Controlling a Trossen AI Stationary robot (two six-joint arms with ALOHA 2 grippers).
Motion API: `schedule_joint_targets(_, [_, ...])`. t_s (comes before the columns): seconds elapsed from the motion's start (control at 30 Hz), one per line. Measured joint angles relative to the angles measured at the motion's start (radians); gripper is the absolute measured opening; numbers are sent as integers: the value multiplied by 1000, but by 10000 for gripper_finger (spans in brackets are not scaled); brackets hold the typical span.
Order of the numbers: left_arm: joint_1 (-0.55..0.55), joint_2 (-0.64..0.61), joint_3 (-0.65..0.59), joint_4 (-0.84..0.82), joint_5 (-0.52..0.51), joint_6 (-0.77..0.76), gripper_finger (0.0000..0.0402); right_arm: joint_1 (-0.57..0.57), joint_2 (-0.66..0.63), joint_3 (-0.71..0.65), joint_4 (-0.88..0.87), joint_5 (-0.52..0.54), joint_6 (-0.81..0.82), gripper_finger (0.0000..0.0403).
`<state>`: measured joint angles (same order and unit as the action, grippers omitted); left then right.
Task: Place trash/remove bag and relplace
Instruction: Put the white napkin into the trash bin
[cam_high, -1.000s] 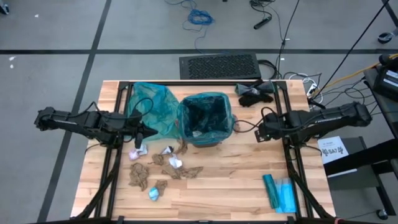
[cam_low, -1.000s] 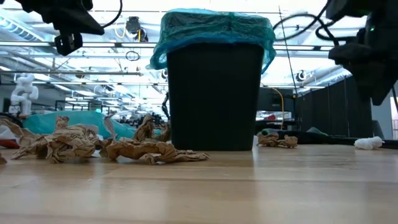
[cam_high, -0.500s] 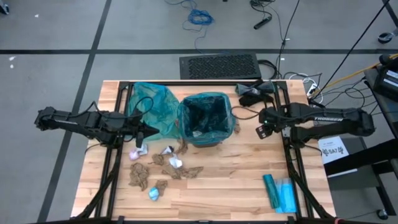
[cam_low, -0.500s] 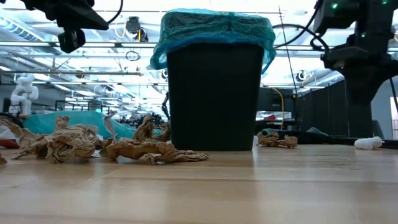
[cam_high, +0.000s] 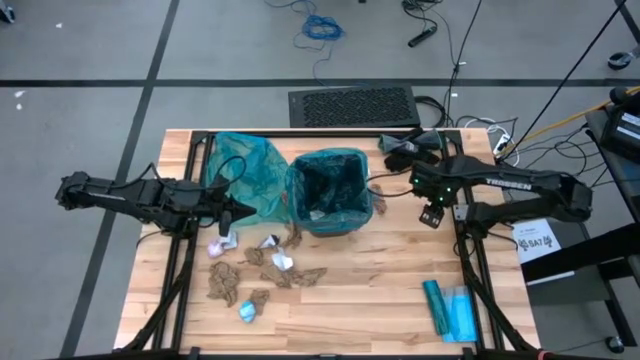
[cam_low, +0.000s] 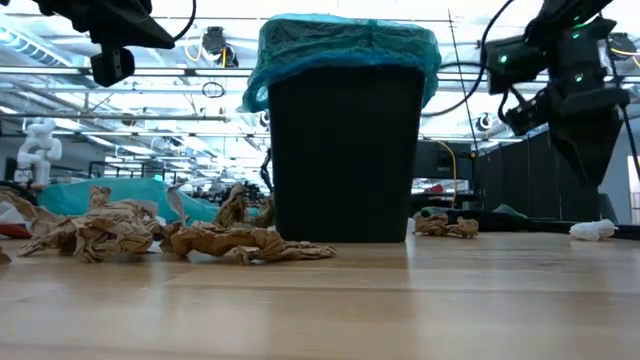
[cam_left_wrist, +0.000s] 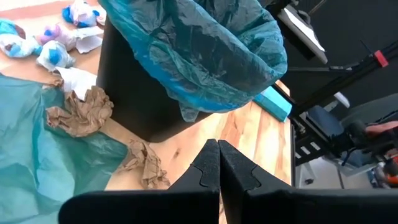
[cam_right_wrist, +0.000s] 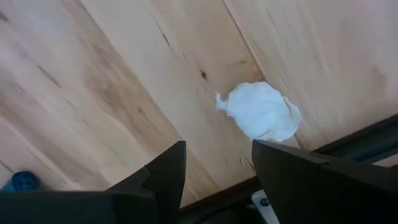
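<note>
The black bin, lined with a teal bag, stands upright in the middle of the table. A loose teal bag lies flat to its left. Brown, white and pale-blue paper wads are scattered on the wood in front of the bin. My left gripper hovers shut beside the loose bag, above the wads, and shows shut in its wrist view. My right gripper is right of the bin, pointing down, and open. A white wad lies on the wood just beyond its fingers.
A flat teal packet lies near the table's near right corner. A black glove-like cloth sits at the far edge. Black frame rails run along both sides of the table. A brown wad lies right of the bin.
My right gripper has shifted a little toward the far edge and the bin. It has turned, still pointing down at the table.
</note>
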<state>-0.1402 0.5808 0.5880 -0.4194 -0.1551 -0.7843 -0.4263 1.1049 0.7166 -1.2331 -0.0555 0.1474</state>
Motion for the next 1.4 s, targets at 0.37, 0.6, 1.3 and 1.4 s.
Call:
schedule_joint_targets(0.37, [0, 43, 0, 14, -6, -22, 0, -109, 135, -38, 117, 23, 150, 176])
schedule_joint_targets(0.6, [0, 68, 0, 22, -6, -22, 0, -153, 158, -109, 150, 18, 359, 176])
schedule_joint_targets(1.3, [0, 67, 0, 18, -2, 27, 0, -159, 110, -45, 208, 87, 485, 11])
schedule_joint_targets(1.4, [0, 67, 0, 18, 1, 34, 0, -161, 88, 49, 209, 164, 521, 6])
